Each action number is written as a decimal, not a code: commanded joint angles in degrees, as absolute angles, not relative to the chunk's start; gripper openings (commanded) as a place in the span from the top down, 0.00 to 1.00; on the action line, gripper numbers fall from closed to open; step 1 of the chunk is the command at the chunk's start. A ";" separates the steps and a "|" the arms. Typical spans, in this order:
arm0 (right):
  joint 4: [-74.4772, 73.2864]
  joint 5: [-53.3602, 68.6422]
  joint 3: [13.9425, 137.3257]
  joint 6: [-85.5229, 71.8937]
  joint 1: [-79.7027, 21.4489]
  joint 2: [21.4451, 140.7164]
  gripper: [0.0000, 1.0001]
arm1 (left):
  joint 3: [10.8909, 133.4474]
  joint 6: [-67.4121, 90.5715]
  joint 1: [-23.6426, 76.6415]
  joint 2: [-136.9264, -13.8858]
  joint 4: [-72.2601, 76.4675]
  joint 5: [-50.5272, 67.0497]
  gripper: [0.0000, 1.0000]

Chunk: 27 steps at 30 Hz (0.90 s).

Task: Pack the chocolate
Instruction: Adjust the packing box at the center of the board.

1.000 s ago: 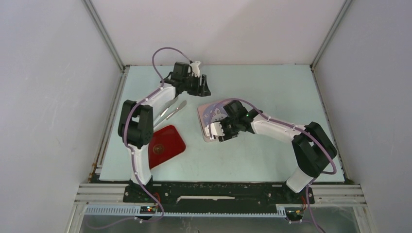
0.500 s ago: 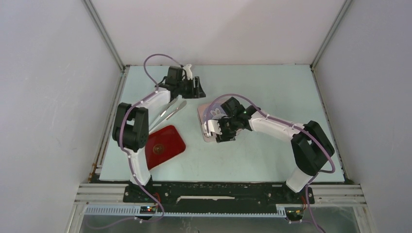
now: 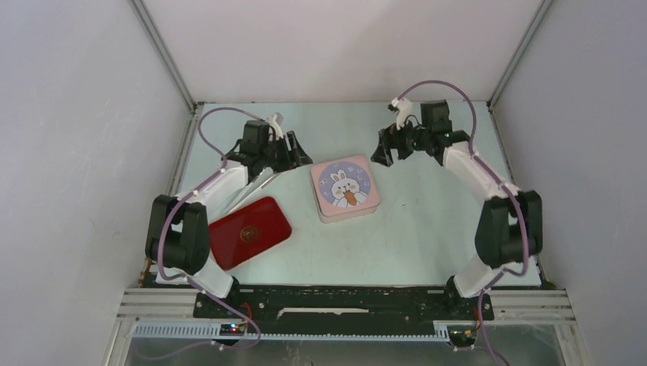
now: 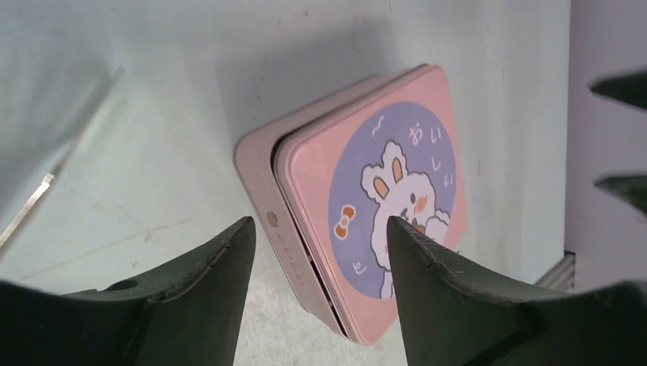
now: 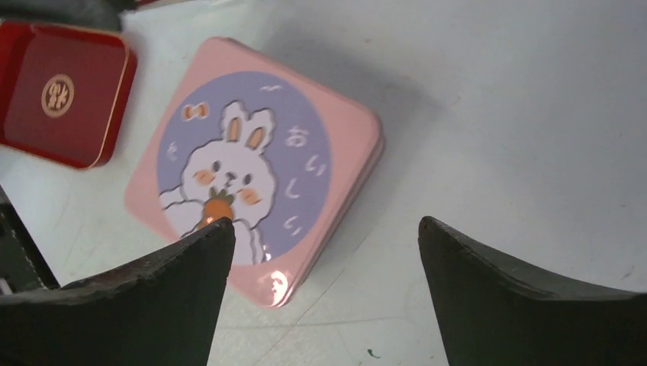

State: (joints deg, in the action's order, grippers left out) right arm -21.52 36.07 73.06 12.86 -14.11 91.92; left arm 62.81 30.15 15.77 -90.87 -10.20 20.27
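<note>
Tin [image 3: 345,187]: mid-table between the arms, lid on, so packing looks done.
Chocolate: none in sight; probably shut inside the tin.
Left gripper [image 4: 320,225]: jaws wide, empty, hanging near the tin.
Right gripper [image 5: 324,225]: jaws wide, empty, apart from it.
Tray [image 3: 250,232]: red, set aside left.

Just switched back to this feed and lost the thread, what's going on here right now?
Nothing is being held. The left gripper and right gripper hover open on either side of the pink bunny tin, which sits mid-table with its lid on. The red tray lies by the left arm, with no pieces on it. No chocolate shows in any view; it may be inside the tin.
</note>
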 commanded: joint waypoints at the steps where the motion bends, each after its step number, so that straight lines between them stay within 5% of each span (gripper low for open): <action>1: -21.55 42.45 77.98 -4.54 -10.92 102.18 0.01 | 59.19 32.09 16.44 -91.65 -8.63 26.79 0.33; 5: -22.63 45.20 79.84 -5.51 -10.41 107.65 0.06 | 57.16 31.95 17.62 -91.79 -7.72 26.93 0.32; 13: -26.90 46.26 82.79 -5.44 -11.89 112.60 0.53 | 59.35 32.01 20.42 -95.78 -9.21 28.05 0.33; 27: -28.92 44.14 82.53 -3.66 -13.51 113.14 0.54 | 61.13 32.17 21.80 -99.41 -9.59 28.25 0.33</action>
State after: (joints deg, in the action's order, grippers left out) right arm -28.25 44.80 80.82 -4.45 -13.47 112.81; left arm 58.26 31.55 21.61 -99.20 -10.00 27.22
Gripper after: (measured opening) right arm 0.454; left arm 0.672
